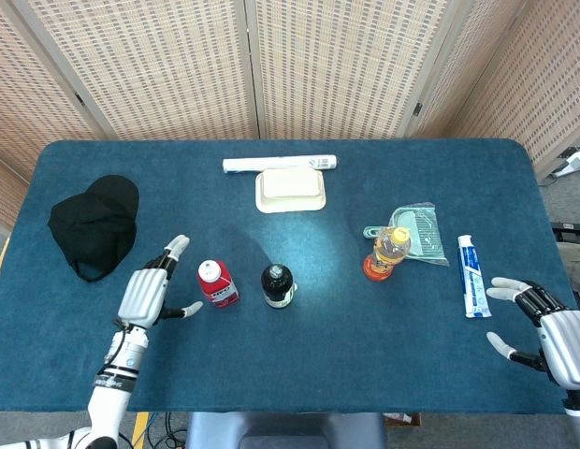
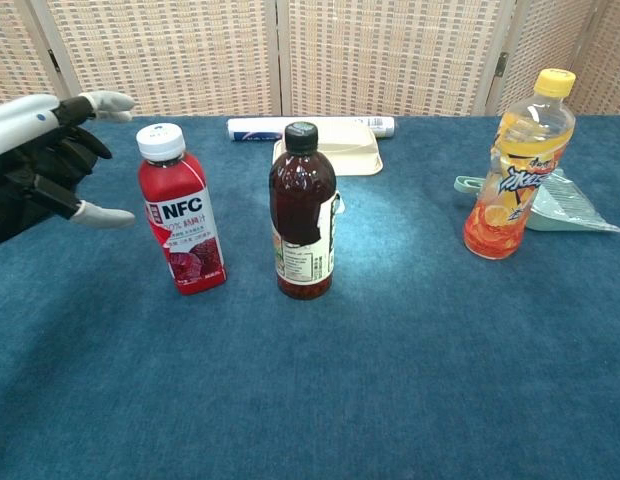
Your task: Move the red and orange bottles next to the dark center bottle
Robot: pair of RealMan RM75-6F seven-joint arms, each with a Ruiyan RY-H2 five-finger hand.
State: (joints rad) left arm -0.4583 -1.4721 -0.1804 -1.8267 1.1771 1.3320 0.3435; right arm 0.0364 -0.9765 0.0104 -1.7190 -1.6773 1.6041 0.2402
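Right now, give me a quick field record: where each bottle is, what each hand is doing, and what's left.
red bottle: upright, just left of dark bottle, not touching it
orange bottle: upright, far right, by a green packet
left hand: open, beside red bottle, apart from it
right hand: open, at right table edge, near toothpaste
remaining: orange bottle not yet moved

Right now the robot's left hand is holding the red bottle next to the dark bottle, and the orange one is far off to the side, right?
Not quite. The left hand is open and apart from the red bottle, which stands on its own; the chest view shows the gap. The rest holds: it is next to the dark bottle, and the orange bottle is far off.
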